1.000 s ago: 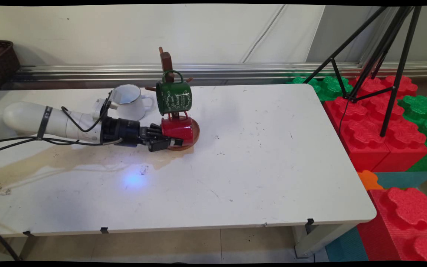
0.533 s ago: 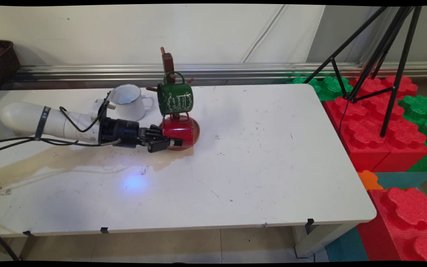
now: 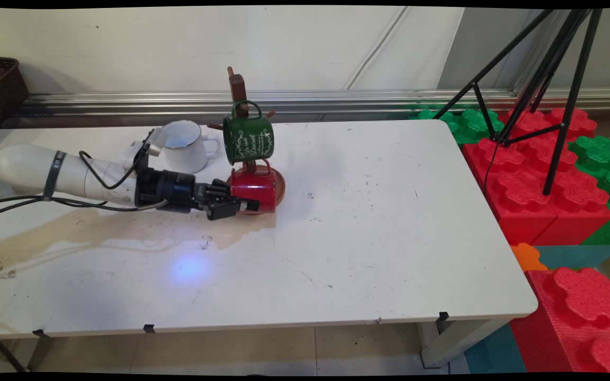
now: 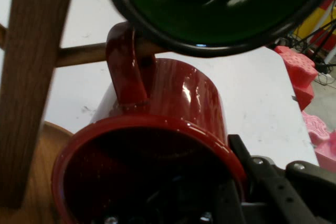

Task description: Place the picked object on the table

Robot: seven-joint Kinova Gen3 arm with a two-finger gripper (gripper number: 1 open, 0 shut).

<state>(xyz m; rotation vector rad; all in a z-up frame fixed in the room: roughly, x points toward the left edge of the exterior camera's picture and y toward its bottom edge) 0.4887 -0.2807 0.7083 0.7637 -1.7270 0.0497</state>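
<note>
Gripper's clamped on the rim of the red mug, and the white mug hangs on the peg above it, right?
Not quite: the mug hanging above the red mug is green, as both views show. The white mug stands on the table. The gripper does clamp the red rim.

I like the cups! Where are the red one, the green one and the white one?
red mug [image 3: 256,191], main view, its side.
green mug [image 3: 248,139], main view, its lettered side.
white mug [image 3: 183,151], main view, its outer wall.

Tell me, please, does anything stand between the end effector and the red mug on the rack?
Nothing visible does: the end effector is already at the red mug, one finger on its outer wall by the rim.
</note>
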